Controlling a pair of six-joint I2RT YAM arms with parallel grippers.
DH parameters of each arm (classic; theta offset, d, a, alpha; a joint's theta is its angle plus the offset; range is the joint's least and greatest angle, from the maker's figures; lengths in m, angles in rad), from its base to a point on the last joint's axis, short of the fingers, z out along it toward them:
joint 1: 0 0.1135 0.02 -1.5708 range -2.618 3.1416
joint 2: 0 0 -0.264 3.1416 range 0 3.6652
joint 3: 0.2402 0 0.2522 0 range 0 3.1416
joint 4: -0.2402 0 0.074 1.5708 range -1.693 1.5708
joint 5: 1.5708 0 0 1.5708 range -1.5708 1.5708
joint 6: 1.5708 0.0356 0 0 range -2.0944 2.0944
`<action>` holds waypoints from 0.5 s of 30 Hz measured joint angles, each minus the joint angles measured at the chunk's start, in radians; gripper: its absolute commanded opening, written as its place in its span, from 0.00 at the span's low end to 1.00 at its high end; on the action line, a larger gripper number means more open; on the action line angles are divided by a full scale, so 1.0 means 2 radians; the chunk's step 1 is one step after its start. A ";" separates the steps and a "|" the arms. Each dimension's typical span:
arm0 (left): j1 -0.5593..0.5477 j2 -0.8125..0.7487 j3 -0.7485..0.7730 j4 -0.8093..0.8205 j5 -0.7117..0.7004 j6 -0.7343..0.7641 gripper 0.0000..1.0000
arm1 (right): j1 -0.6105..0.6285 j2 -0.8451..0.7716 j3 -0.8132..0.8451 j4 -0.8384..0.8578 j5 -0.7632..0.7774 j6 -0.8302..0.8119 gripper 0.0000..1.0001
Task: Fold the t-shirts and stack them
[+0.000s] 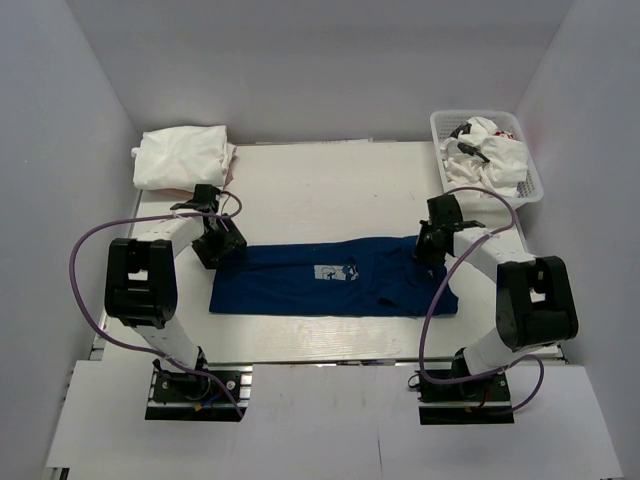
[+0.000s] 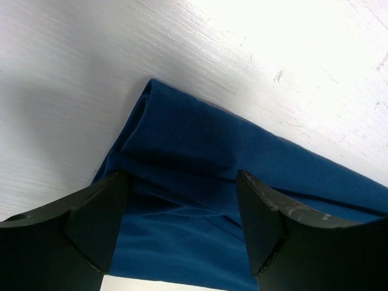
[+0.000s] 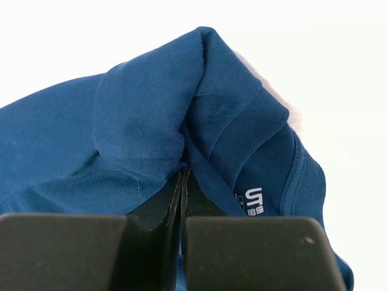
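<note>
Navy blue cloth t-shirt [image 1: 280,285], folded into a long band, lies flat across the middle of the white surface [image 1: 330,190]. Its pale square print [image 1: 335,272] faces up near the centre of the band. The collar end lies on my right and the plain end on my left.

At the collar end, my right gripper [image 3: 183,182] is closed tight on a fold of the blue cloth. The fingers meet with no gap, and the fabric rises into a small peak above the fingertips. The ribbed collar and a white printed label [image 3: 254,200] show just beside the pinch.

At the opposite end, my left gripper [image 2: 182,200] stands wide. Its two dark fingers [image 2: 97,218] are set apart over the folded corner of the band, with blue cloth visible between them. No cloth is clamped.

A stack of folded white cloth t-shirts [image 1: 180,157] rests in the far-left corner of the surface, well apart from the blue band. In the far-right corner sits a white plastic mesh basket [image 1: 532,180] holding crumpled white t-shirts [image 1: 495,155]. It is near my right arm but does not touch it.
</note>
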 measured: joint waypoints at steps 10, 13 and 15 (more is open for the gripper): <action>-0.001 0.000 -0.003 0.003 -0.009 -0.001 0.82 | -0.015 -0.056 -0.021 -0.007 0.021 -0.022 0.00; -0.001 0.000 -0.003 0.004 -0.010 -0.002 0.82 | -0.025 -0.061 -0.021 -0.017 0.041 -0.022 0.00; -0.001 0.000 -0.003 0.004 -0.010 -0.002 0.82 | -0.033 -0.062 -0.023 -0.019 0.046 -0.021 0.16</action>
